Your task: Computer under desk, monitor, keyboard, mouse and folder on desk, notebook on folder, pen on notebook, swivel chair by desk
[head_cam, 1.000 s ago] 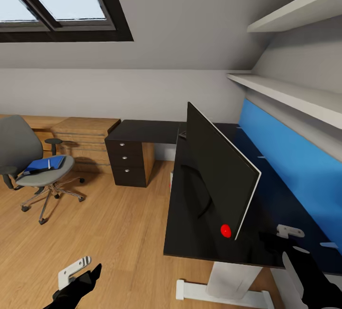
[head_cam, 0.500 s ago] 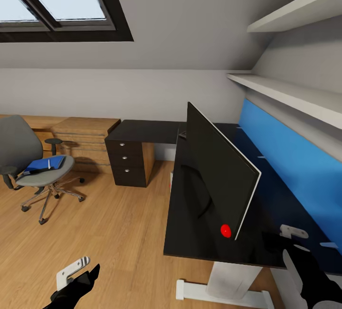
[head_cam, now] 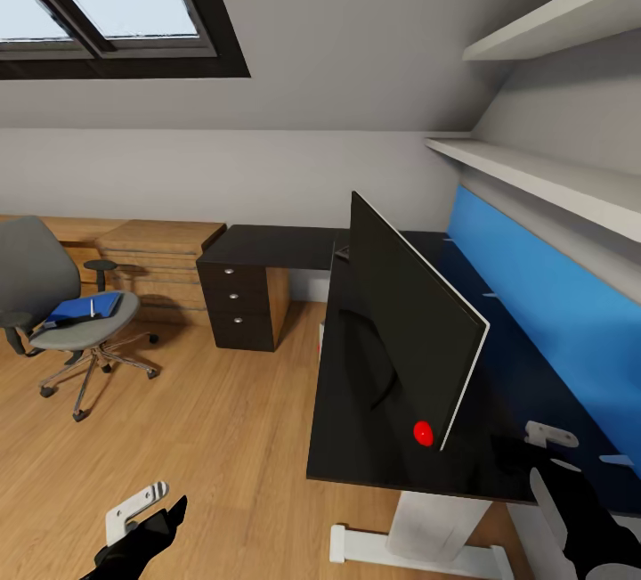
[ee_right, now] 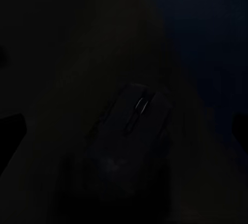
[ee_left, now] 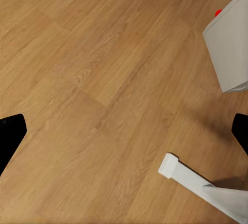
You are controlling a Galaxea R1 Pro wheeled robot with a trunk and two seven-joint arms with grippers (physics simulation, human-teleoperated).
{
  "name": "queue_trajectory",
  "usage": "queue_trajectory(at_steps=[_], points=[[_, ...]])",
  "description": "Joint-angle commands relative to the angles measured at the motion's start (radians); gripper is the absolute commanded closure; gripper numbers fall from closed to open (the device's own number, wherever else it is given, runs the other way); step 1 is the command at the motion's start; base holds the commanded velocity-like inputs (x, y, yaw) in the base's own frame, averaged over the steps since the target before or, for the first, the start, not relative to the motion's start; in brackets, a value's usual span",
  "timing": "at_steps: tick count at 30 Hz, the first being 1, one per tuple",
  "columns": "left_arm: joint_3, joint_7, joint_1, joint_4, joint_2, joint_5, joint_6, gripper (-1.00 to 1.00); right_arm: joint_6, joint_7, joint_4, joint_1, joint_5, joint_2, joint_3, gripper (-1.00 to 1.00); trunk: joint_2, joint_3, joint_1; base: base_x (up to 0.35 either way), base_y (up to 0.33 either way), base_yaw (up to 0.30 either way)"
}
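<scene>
Monitor [head_cam: 414, 339] upright on the counter [head_cam: 356, 437]. Mouse [ee_right: 135, 126] lies on the counter between the right gripper's [ee_right: 129, 126] spread fingers, not gripped. Left gripper [ee_left: 124, 131] wide open, empty, over the floor [ee_left: 93, 79]. Blue folder stack [head_cam: 85, 306] sits on the swivel chair [head_cam: 62, 313].

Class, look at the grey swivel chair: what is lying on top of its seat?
On the swivel chair seat lies a flat blue item with a thin white pen on it. Whether that blue shape is one item or two stacked cannot be told; what it covers is hidden.
</scene>
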Motion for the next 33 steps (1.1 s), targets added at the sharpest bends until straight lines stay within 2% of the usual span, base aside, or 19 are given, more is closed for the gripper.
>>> queue_trajectory(at_steps=[1, 11, 19, 25, 33], points=[[-0.001, 0.007, 0.000, -0.002, 0.000, 0.011, 0.003, -1.00, 0.005, -0.006, -0.002, 0.000, -0.010, 0.000, 0.001, -1.00, -0.001, -0.001, 0.000, 0.000, 0.000, 0.000], [0.000, 0.010, 0.000, -0.002, 0.000, 0.010, 0.003, -1.00, 0.006, -0.006, -0.001, 0.000, -0.010, 0.001, 0.001, -1.00, -0.064, -0.029, 0.035, 0.000, 0.000, 0.000], [0.000, 0.010, 0.000, -0.002, 0.000, 0.012, 0.003, -1.00, 0.006, -0.006, -0.001, 0.000, -0.010, 0.001, 0.001, -1.00, -0.064, -0.029, 0.035, 0.000, 0.000, 0.000], [0.000, 0.010, 0.000, -0.002, -0.001, 0.010, 0.003, -1.00, 0.006, -0.006, -0.001, 0.000, -0.010, 0.001, 0.002, -1.00, -0.106, -0.048, 0.058, 0.000, 0.000, 0.000], [0.000, 0.010, 0.000, -0.002, -0.001, 0.011, 0.003, -1.00, 0.006, -0.006, -0.001, 0.000, -0.010, 0.001, 0.002, -1.00, -0.106, -0.048, 0.058, 0.000, 0.000, 0.000]])
